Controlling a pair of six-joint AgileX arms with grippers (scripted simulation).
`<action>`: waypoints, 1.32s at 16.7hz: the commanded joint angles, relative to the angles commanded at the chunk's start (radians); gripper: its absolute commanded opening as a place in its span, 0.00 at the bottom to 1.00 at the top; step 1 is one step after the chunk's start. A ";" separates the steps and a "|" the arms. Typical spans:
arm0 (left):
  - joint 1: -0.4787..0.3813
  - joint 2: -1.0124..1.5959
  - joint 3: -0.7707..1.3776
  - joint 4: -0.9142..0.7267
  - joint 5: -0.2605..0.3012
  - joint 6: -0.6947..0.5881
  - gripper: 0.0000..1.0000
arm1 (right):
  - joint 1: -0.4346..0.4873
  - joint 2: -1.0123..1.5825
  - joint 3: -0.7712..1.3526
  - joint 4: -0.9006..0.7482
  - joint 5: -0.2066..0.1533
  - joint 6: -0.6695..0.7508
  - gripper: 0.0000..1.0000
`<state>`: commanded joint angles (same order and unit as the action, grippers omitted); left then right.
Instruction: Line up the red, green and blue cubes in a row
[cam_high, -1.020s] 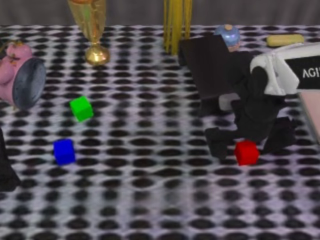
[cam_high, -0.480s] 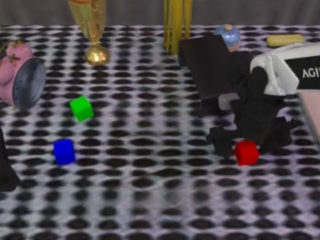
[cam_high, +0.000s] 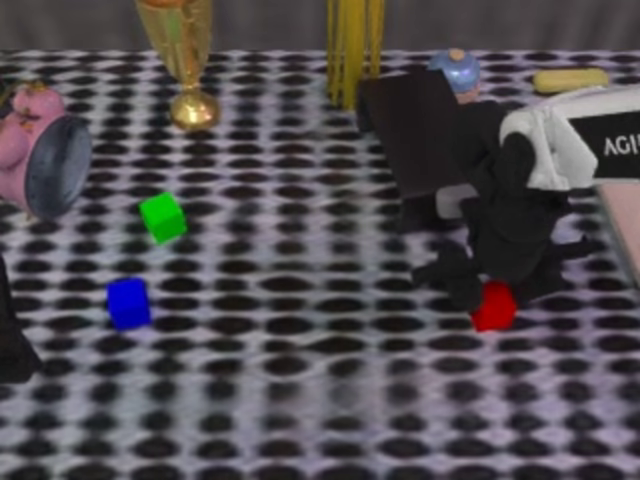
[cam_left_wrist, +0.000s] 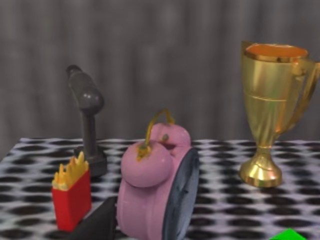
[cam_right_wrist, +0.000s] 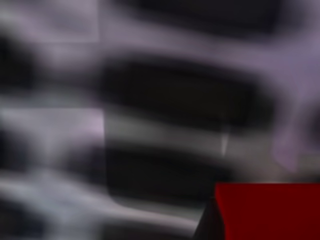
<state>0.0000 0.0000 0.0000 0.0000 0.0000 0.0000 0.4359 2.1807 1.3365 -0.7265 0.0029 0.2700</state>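
Rendered tabletop test scene, not a lived-in room

The table (cam_high: 300, 400) wears a flat repeating pattern of black ovals on a pale ground, and a plain grey ribbed backdrop (cam_left_wrist: 165, 60) closes it off behind, with no walls, windows or furniture in sight. Unrelated props stand scattered across it like a test set: a gold trophy cup (cam_left_wrist: 272, 115), a pink twin-bell alarm clock (cam_left_wrist: 157, 185), a red carton of fries (cam_left_wrist: 72, 195), a dark power drill standing upright (cam_left_wrist: 89, 120), a yellow post-like object (cam_high: 354, 45) and a yellow bread-like roll (cam_high: 570, 80). Surfaces look smooth and computer-drawn throughout.
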 joint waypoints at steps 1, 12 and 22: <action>0.000 0.000 0.000 0.000 0.000 0.000 1.00 | 0.000 0.000 0.000 0.000 0.000 0.000 0.00; 0.000 0.000 0.000 0.000 0.000 0.000 1.00 | 0.004 -0.117 0.111 -0.199 0.009 -0.007 0.00; 0.000 0.000 0.000 0.000 0.000 0.000 1.00 | 0.066 -0.109 0.210 -0.290 0.012 0.063 0.00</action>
<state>0.0000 0.0000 0.0000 0.0000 0.0000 0.0000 0.5023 2.0720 1.5469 -1.0170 0.0146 0.3328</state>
